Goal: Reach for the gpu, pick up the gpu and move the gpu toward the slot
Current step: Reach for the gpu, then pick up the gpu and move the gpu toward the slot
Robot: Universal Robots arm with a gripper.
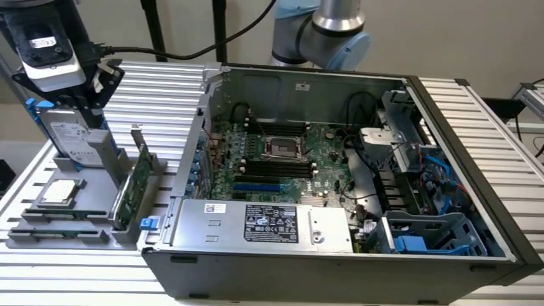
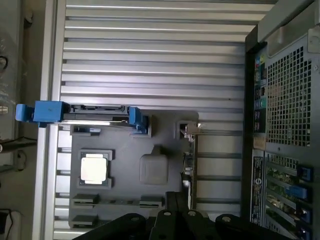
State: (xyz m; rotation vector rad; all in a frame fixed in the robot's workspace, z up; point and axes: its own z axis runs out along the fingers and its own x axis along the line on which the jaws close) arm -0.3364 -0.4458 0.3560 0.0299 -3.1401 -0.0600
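Gripper [image 1: 78, 102]: hovering over the middle of the fixture, carrying nothing; open or closed, cannot tell.
Gpu [image 1: 132, 185]: standing on edge in the grey fixture [image 1: 95, 191], along the edge nearest the computer case [image 1: 340, 280], untouched.
Progress: reaching is well underway; grabbing and carrying are both remaining.

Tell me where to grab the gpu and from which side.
Probably by its free upper edge, coming straight down from above. The gpu stands on edge in the gray holder, with its lower edge seated and both flat faces exposed for pinching across.
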